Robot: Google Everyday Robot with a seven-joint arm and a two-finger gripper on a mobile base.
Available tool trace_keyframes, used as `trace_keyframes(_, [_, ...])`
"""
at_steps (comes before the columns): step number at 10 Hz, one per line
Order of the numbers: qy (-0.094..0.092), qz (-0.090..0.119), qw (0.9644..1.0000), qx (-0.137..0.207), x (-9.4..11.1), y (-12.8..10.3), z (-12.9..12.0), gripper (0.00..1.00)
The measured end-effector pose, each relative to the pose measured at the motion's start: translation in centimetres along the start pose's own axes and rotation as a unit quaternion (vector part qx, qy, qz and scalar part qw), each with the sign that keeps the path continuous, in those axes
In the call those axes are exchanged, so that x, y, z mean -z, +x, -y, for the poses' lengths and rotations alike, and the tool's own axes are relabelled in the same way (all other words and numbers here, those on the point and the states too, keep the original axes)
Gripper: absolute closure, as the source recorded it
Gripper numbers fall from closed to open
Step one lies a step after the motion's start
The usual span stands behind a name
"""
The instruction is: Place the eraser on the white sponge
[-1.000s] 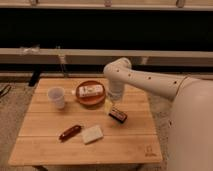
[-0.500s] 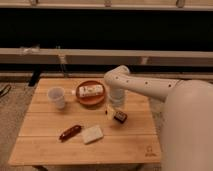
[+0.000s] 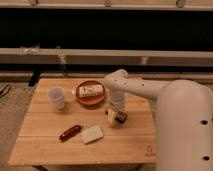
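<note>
Where the wooden worktop (image 3: 50,147) comes nearest, the white sponge (image 3: 92,134) lies flat. Just behind it to the right, the gripper (image 3: 115,113) hangs right at the eraser (image 3: 121,118), its grip impossible to tell. A cup (image 3: 56,97) stands farther back.

You have one view: it looks down at a slant on the wooden table (image 3: 40,145) from a raised spot on its near side, facing the dark wall (image 3: 100,30) behind. The whole tabletop shows at middling range. The white arm (image 3: 185,125) bulks close at your lower right, with the gripper (image 3: 116,111) over the table's middle
</note>
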Motion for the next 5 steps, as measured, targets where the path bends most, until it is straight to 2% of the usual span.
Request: trace_keyframes(5, [0.0, 0.004, 1.0, -0.007, -0.32, 0.09, -0.56, 0.28])
